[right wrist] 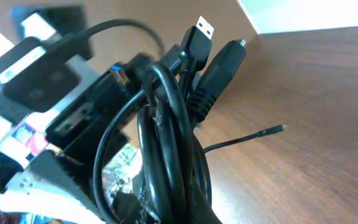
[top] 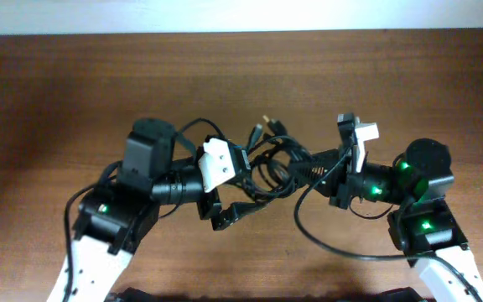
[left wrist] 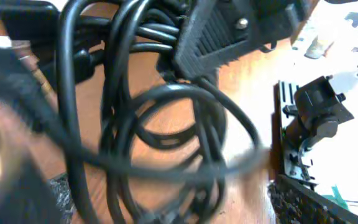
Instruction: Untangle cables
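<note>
The black cables [top: 277, 165] form a looped bundle lifted between the two arms at the table's middle, with their plug ends [top: 267, 127] pointing to the far side. My right gripper [top: 319, 164] is shut on the bundle's right side. In the right wrist view the cables [right wrist: 173, 143] rise from the jaws, topped by a USB plug [right wrist: 205, 28] and a round plug [right wrist: 227, 59]. My left gripper [top: 243, 183] stands open around the bundle's left side. In the left wrist view the loops [left wrist: 166, 124] fill the frame, blurred, between its wide-apart pads [left wrist: 303, 202].
The brown wooden table [top: 57, 92] lies under both arms. A thin black wire [top: 325, 239] curves over it in front of the right arm. A pale wall edge [top: 241, 15] runs along the far side.
</note>
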Robot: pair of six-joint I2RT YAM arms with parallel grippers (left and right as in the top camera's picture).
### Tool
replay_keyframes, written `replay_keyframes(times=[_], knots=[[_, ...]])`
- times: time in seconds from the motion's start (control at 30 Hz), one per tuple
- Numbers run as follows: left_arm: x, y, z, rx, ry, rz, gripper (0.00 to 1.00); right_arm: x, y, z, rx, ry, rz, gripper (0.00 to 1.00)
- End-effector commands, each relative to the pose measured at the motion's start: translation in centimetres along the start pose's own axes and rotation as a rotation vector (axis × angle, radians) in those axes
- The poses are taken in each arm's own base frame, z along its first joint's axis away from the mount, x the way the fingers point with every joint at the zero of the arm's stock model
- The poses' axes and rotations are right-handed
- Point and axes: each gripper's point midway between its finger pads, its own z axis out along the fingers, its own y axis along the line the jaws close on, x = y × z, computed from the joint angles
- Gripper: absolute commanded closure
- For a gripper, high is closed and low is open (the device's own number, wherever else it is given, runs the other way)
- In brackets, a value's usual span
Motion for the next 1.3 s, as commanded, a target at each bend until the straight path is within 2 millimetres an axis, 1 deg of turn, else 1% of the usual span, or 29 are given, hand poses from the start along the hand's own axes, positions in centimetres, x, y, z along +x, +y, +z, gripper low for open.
replay_keyframes(times=[0.0, 0.07, 0.17, 0.3, 0.4, 0.43, 0.5, 0.63, 0.73, 0.8, 0.93, 1.03, 1.13, 1.2, 1.27], knots=[[-1.1, 0.5, -2.6, -0.167, -0.007, -0.037, 0.01, -1.7, -1.2, -1.6, 0.052, -0.063, 0.053, 0.96], [-1.2, 0.7, -3.8, -0.245, -0.007, -0.060, 0.01, -2.3, -1.4, -2.3, 0.057, -0.082, 0.067, 0.96], [-1.2, 0.3, -4.7, -0.278, -0.006, -0.052, 0.01, -2.9, -0.6, -2.4, 0.026, -0.094, 0.045, 0.96], [-0.5, -0.1, -5.0, -0.283, 0.018, -0.071, 0.01, -3.9, 0.1, -2.5, 0.008, -0.125, 0.064, 0.96], [0.4, -0.5, -4.9, -0.270, 0.047, -0.095, 0.00, -4.5, -0.2, -2.6, 0.022, -0.156, 0.137, 0.96], [0.6, -0.6, -4.9, -0.262, 0.057, -0.084, 0.02, -4.7, -0.3, -2.6, 0.027, -0.165, 0.171, 0.96], [1.1, -1.4, -4.8, -0.221, 0.085, 0.029, 0.03, -4.8, -0.5, -2.7, 0.031, -0.179, 0.247, 0.96], [1.8, -1.7, -4.7, -0.197, 0.129, 0.191, 0.02, -4.8, -0.6, -2.7, 0.023, -0.181, 0.350, 0.96], [1.6, -1.5, -4.6, -0.195, 0.131, 0.242, 0.04, -4.8, -0.6, -2.7, 0.023, -0.180, 0.362, 0.96], [1.2, -1.4, -4.6, -0.197, 0.116, 0.254, 0.05, -4.8, -0.6, -2.7, 0.024, -0.180, 0.363, 0.96], [-0.4, -1.7, -4.2, -0.174, 0.046, 0.303, 0.11, -4.6, -1.1, -2.5, 0.026, -0.172, 0.379, 0.96], [-1.7, -2.3, -3.7, -0.153, 0.010, 0.383, 0.10, -4.3, -1.5, -2.2, 0.021, -0.154, 0.395, 0.96], [-1.7, -3.1, -2.5, -0.108, 0.021, 0.471, 0.06, -4.1, -1.7, -2.1, 0.017, -0.142, 0.404, 0.96], [-1.0, -2.7, -1.6, -0.113, 0.063, 0.468, 0.03, -4.1, -1.7, -2.1, 0.017, -0.142, 0.403, 0.96], [-0.5, -2.3, -0.6, -0.098, 0.092, 0.461, 0.03, -4.1, -1.7, -2.1, 0.017, -0.142, 0.404, 0.96]])
